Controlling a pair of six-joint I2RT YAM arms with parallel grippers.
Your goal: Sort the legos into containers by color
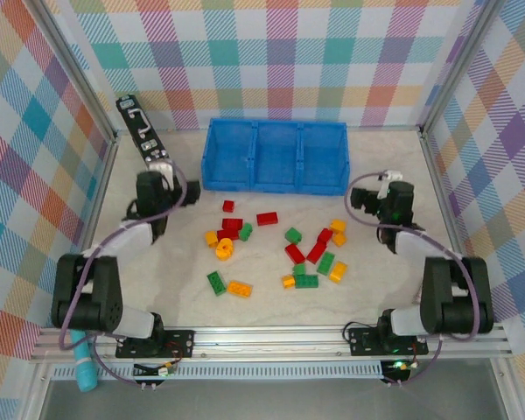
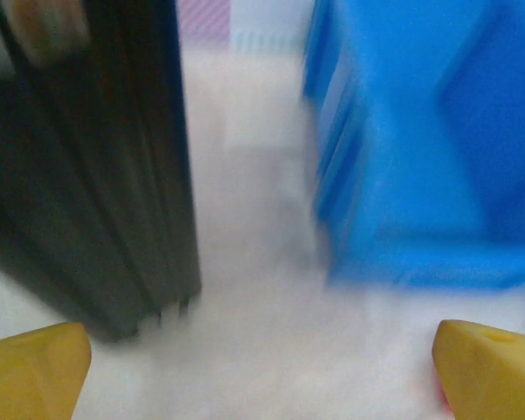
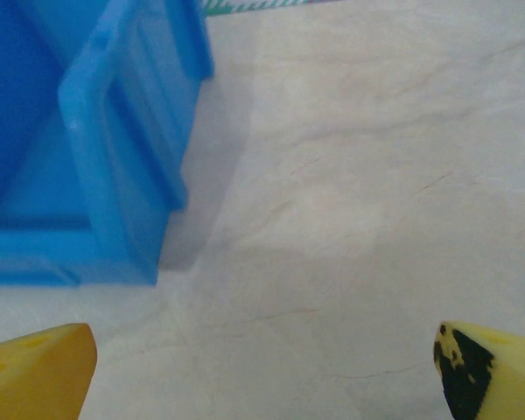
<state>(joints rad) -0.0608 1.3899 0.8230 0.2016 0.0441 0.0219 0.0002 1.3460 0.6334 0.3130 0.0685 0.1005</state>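
Observation:
The legos lie loose on the table in front of the tray: red ones (image 1: 267, 218), green ones (image 1: 216, 282) and yellow-orange ones (image 1: 240, 288), scattered between the two arms. The containers are three side-by-side compartments of a low blue tray (image 1: 276, 131) at the back. My left gripper (image 1: 159, 175) hovers by the tray's left end, open, its yellow fingertips (image 2: 35, 372) wide apart over bare table. My right gripper (image 1: 366, 194) hovers by the tray's right front corner (image 3: 114, 219), also open with nothing between its fingertips (image 3: 35, 372).
A long black bar-shaped object (image 1: 142, 129) lies at the back left, just ahead of the left gripper and looming on the left in the left wrist view (image 2: 96, 175). Checkered walls and metal frame rails (image 1: 271, 337) enclose the pale marbled table (image 3: 376, 175).

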